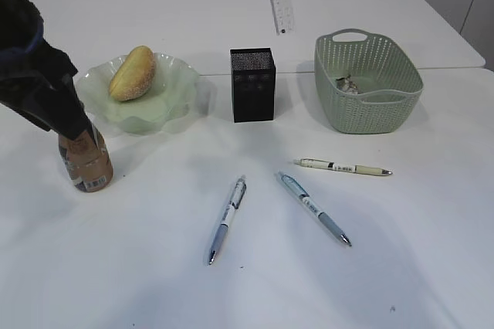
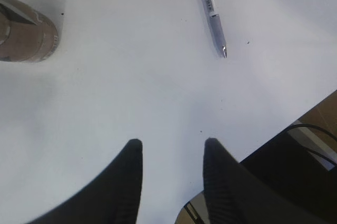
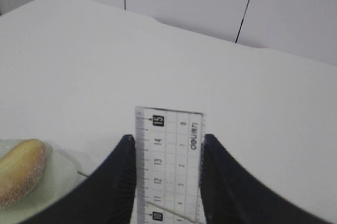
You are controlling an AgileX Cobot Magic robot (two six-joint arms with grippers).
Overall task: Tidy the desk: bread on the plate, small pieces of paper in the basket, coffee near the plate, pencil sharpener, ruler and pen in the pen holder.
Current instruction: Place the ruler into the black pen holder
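The desk (image 1: 255, 267) is evenly and brightly lit from above; only soft, faint shadows are cast. Near fingers (image 2: 124, 187) are rendered dark and blurred.

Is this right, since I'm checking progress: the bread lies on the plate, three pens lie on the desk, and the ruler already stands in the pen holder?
Not quite. The ruler is gripped between the right gripper's fingers above the desk, not in the pen holder, as the right wrist view shows. The rest holds.
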